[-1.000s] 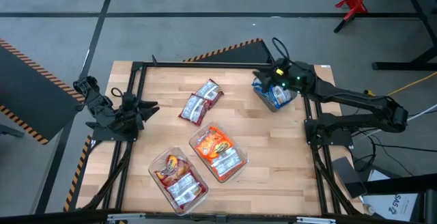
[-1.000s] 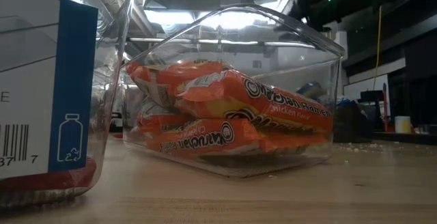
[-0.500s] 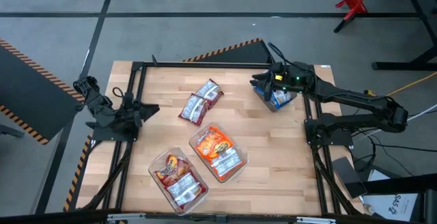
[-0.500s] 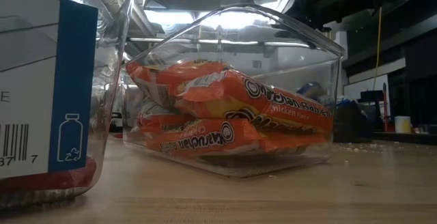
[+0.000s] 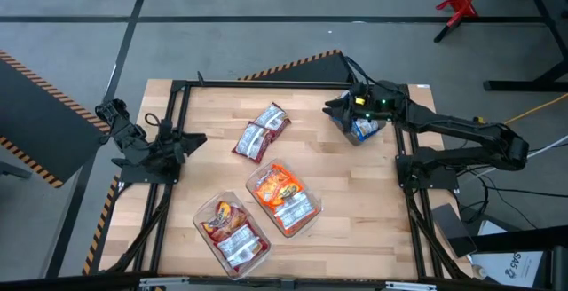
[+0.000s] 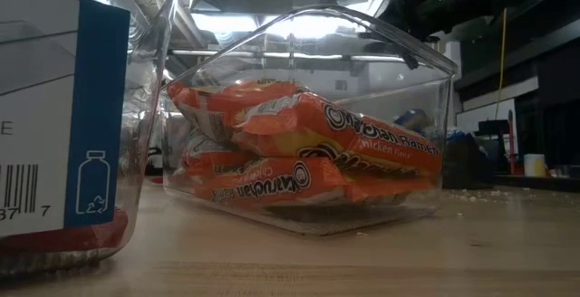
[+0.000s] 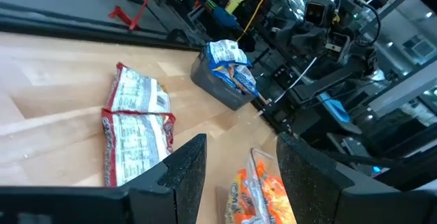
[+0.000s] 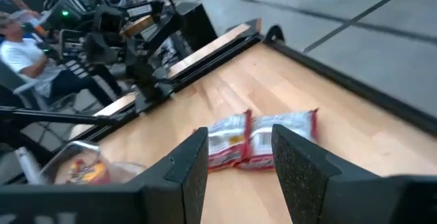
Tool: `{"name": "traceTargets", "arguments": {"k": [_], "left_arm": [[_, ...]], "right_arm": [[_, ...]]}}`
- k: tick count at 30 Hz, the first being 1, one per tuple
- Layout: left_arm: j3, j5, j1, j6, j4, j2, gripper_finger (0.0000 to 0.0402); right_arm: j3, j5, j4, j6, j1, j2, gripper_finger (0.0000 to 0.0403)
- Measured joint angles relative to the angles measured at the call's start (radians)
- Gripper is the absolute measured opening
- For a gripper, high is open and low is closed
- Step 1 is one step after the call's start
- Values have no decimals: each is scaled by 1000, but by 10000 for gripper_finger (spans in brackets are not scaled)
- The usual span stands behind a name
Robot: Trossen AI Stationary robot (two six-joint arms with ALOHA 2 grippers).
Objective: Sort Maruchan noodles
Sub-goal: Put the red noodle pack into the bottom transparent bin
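Two red-and-white Maruchan noodle packets [image 5: 262,131] lie flat, end to end, on the wooden table [image 5: 355,202]. They also show in the left wrist view [image 7: 136,125] and the right wrist view [image 8: 259,138]. Blue packets fill a dark grey tub [image 5: 362,129] at the far right. Orange packets lie in a clear tub [image 5: 284,198], red ones in another clear tub [image 5: 232,231]. My right gripper [image 5: 334,109] hangs open and empty over the dark tub, pointing at the red packets. My left gripper [image 5: 197,140] waits open at the table's left edge.
A black frame [image 5: 266,82] runs along the table's edges. In the low view the clear tub of orange packets [image 6: 308,152] and a labelled clear tub [image 6: 63,107] stand close to the camera. A person [image 8: 20,39] sits beyond the table's left side.
My right gripper has turned and moved a little toward the table's front, still over the dark tub, so it now points at the red packets. Its fingers stay apart. The packets and tubs have kept still.
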Motion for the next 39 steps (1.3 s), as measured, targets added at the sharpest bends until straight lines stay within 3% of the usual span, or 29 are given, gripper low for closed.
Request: {"name": "traceTargets", "arguments": {"k": [5, 15, 21, 27, 33, 39], "left_arm": [[0, -45, 3, 16, 0, 0, 172], [0, 28, 158, -49, -124, 7, 172], [0, 178, 299, -34, -94, 76, 172], [0, 391, 429, 62, 159, 283, 172], [0, 464, 554, 66, 191, 449, 172], [0, 566, 661, 64, 195, 506, 172]], "right_arm": [[0, -75, -1, 65, 27, 45, 150], [0, 3, 2, 40, 142, 192, 150], [0, 81, 8, 18, 157, 261, 150], [0, 124, 71, -41, 157, 261, 154], [30, 188, 164, -123, 157, 297, 208], [177, 167, 159, -224, 157, 465, 278]]}}
